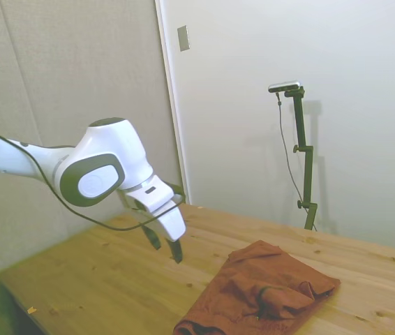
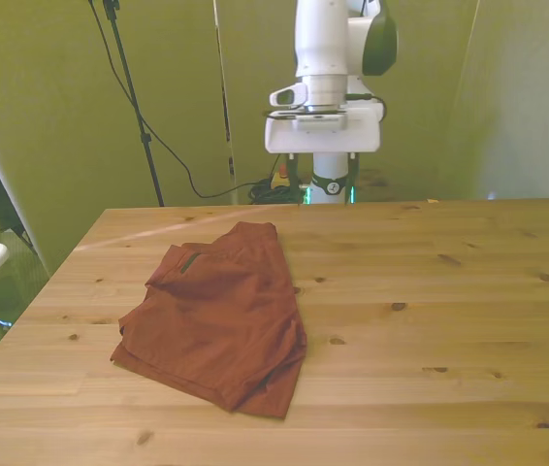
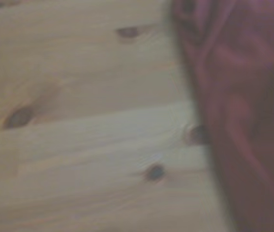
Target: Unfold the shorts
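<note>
Hovering empty with fingers parted, the gripper hangs above bare table beside the folded shorts — a pinch through both layers would likely drag the bundle instead of opening it.

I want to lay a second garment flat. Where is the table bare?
The table is bare on the front view's right, from the shorts to the edge. The near strip is bare too. The gripper hangs above the far side.
</note>
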Motion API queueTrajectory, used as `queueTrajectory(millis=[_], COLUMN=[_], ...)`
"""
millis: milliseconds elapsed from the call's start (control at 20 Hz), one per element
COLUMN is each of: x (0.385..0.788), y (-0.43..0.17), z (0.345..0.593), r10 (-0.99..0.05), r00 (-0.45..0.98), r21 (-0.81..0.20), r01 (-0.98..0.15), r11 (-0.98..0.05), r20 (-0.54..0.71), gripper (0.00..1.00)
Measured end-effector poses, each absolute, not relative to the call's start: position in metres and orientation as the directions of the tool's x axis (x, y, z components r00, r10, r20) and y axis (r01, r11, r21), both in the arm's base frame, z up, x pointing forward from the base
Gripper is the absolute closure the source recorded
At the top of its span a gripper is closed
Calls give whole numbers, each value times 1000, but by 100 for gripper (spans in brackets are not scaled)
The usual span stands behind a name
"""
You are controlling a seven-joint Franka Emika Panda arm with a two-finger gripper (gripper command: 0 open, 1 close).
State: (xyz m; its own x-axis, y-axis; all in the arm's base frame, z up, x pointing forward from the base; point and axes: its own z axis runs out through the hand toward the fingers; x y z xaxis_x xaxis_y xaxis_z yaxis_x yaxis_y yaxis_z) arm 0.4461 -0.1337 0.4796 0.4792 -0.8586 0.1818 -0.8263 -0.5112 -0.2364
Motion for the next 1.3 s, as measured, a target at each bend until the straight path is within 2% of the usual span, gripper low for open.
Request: queueTrajectory(millis=[250, 500, 800, 950, 1300], x=[466, 487, 505, 522, 558], y=[-216, -244, -325, -367, -408], z=[487, 491, 493, 477, 403], r10=[-905, -927, -972, -983, -996], r00=[390, 332, 137, 53, -13], r21=[-277, -340, -430, -446, -436], r01=[-862, -863, -878, -886, -900], r11=[-424, -373, -209, -128, -29], r20=[172, 174, 193, 177, 92], gripper=[0, 0, 0, 0, 0])
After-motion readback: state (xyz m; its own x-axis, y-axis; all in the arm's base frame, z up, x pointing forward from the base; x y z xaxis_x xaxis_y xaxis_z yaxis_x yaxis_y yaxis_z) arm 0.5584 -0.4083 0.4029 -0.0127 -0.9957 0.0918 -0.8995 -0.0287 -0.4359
